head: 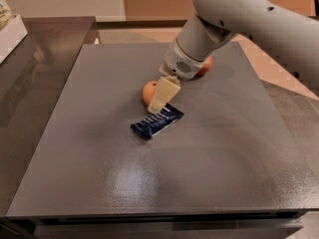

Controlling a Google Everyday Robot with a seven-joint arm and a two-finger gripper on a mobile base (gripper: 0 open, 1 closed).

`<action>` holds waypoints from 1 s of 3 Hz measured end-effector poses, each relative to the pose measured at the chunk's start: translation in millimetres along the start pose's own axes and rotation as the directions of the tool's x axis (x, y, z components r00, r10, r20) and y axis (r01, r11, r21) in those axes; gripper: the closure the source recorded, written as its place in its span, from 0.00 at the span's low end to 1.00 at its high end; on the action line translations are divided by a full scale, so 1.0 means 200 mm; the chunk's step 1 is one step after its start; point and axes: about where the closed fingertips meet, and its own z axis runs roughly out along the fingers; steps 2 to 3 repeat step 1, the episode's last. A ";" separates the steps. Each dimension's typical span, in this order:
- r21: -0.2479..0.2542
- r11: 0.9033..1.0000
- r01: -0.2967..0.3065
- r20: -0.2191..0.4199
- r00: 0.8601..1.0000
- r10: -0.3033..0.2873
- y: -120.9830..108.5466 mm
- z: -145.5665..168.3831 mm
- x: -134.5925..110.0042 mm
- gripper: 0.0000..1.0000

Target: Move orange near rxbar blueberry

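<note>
Orange lying just beside rxbar blueberry on the bench, placement seemingly near complete; pincer low against the orange, its grip impossible to tell, withdrawal remaining.

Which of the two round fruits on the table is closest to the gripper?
The plain orange, right beside the gripper and just behind the rxbar blueberry; the reddish fruit sits farther back, partly hidden by the arm.

Cream end effector at the plain orange, beside navy, white-lettered rxbar blueberry on grey counter.
</note>
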 end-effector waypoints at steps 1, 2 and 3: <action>0.000 1.000 0.000 0.000 1.000 0.000 0.00 0.00 0.00 0.00; 0.000 1.000 0.000 0.000 1.000 0.000 0.00 0.00 0.00 0.00; 0.000 1.000 0.000 0.000 1.000 0.000 0.00 0.00 0.00 0.00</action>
